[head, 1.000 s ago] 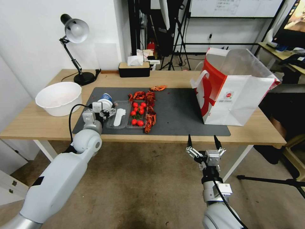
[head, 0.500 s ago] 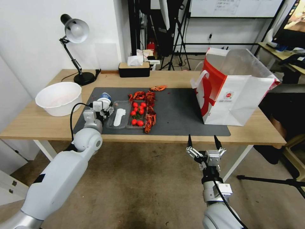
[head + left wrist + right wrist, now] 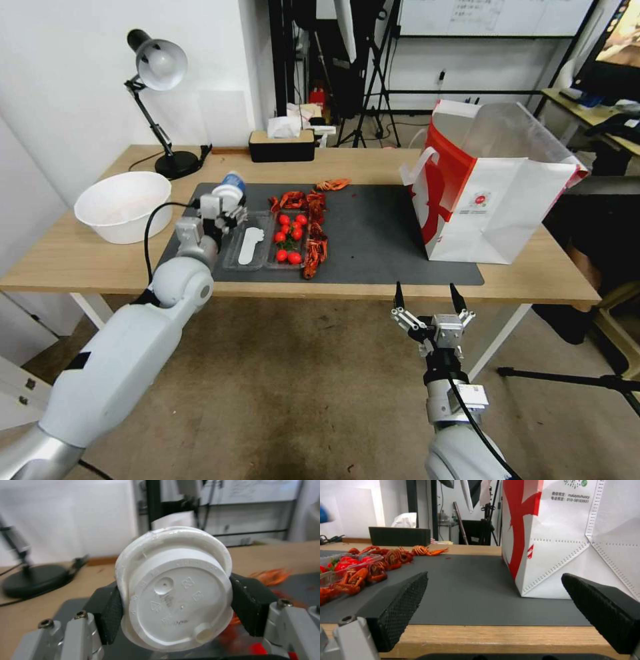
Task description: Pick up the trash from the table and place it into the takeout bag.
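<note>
Left wrist view: left tool (image 3: 173, 605) clamped around white-lidded cup (image 3: 176, 592).

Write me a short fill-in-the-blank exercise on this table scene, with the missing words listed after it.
1. The left gripper is shut on a white-lidded ____.
2. The right gripper hangs in front of the table with its fingers ____.
3. The takeout bag stands upright on the robot's ____ side of the table.
4. The clear tray on the mat holds small red ____.

Missing words: cup; open; right; tomatoes
</note>
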You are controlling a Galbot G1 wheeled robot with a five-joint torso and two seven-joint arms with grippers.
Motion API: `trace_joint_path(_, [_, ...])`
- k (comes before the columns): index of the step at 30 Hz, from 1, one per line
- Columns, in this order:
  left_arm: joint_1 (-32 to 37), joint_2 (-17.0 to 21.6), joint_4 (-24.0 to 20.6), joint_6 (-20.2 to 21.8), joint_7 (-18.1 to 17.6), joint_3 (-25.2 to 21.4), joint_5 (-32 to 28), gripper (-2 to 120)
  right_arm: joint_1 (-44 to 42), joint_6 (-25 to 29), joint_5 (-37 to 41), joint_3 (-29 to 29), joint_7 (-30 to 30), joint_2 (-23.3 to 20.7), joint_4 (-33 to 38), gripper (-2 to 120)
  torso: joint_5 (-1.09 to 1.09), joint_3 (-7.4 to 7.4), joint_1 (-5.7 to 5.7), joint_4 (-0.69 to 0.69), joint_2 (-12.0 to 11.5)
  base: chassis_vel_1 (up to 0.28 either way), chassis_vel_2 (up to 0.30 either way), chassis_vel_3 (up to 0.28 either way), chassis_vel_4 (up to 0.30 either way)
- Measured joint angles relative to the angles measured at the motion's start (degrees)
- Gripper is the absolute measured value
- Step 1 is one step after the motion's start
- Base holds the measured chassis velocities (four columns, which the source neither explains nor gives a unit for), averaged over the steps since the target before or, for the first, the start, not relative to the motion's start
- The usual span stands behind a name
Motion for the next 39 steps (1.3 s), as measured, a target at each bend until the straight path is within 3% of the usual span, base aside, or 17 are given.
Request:
trace_joint_path(3, [-7.1, 1.3, 0.4, -3.2, 4.9, 6.0, -6.4, 67, -0.1, 0.0, 0.0, 0.1, 0.0, 0.0, 0.0, 100, 0.02, 0.0, 0.0, -0.01, 0.0, 0.0, 0.0, 0.0, 0.0])
trace_joint_path(8, [-13.7, 1.3, 1.1, -5.1, 8.6, 10.8, -10.5, 67, -0.3, 0.0, 0.0, 0.5, 0.1, 0.0, 0.0, 100, 0.02, 0.0, 0.01, -0.01, 0.0, 0.0, 0.0, 0.0, 0.0])
trace_joint_path(10, [-19.2, 0.2, 1.4, -5.7, 9.9, 15.2, -12.7, 67, -0.3, 0.0, 0.0, 0.6, 0.1, 0.0, 0.0, 100, -0.01, 0.0, 0.0, 0.0, 0.0, 0.0, 0.0, 0.0, 0.0])
trace_joint_path(11, [-19.2, 0.2, 1.4, -5.7, 9.9, 15.2, -12.7, 67, -0.3, 0.0, 0.0, 0.6, 0.1, 0.0, 0.0, 100, -0.01, 0.0, 0.0, 0.0, 0.0, 0.0, 0.0, 0.0, 0.0])
trace_joint_path(16, [-29.8, -3.7, 1.8, -5.7, 10.0, 24.1, -16.5, 67, -0.2, -0.1, 0.1, 0.8, 0.2, 0.1, 0.0, 100, 0.01, 0.0, 0.01, -0.01, 0.0, 0.0, 0.0, 0.0, 0.0])
trace_joint_path(24, [-33.7, -5.1, 2.0, -5.5, 10.0, 27.3, -18.6, 67, -0.2, -0.1, 0.1, 0.8, 0.2, 0.1, 0.0, 100, 0.02, 0.0, 0.01, -0.02, 0.0, 0.0, 0.0, 0.0, 0.0])
trace_joint_path(25, [-37.3, -6.4, 2.4, -5.5, 10.1, 30.4, -20.3, 67, -0.3, -0.1, 0.1, 0.9, 0.2, 0.0, 0.0, 100, 0.02, 0.0, 0.01, -0.01, 0.0, 0.0, 0.0, 0.0, 0.0])
trace_joint_path(28, [-40.5, -8.2, 3.1, -5.4, 10.3, 32.9, -21.8, 67, -0.4, -0.2, 0.1, 1.0, 0.2, 0.0, 0.0, 100, 0.0, 0.01, 0.01, 0.01, 0.0, 0.0, 0.0, 0.0, 0.0])
trace_joint_path(37, [-46.0, -13.1, 5.9, -5.4, 10.7, 37.5, -23.4, 67, -0.4, -0.2, 0.1, 1.1, 0.3, -0.1, 0.1, 100, 0.0, 0.0, 0.0, 0.01, 0.0, 0.0, 0.0, 0.0, 0.0])
trace_joint_path(39, [-48.0, -16.6, 8.2, -5.5, 11.3, 39.3, -23.5, 67, -0.3, -0.3, 0.1, 1.1, 0.3, -0.2, 0.2, 100, 0.02, 0.0, 0.0, -0.01, 0.0, 0.0, 0.0, 0.0, 0.0])
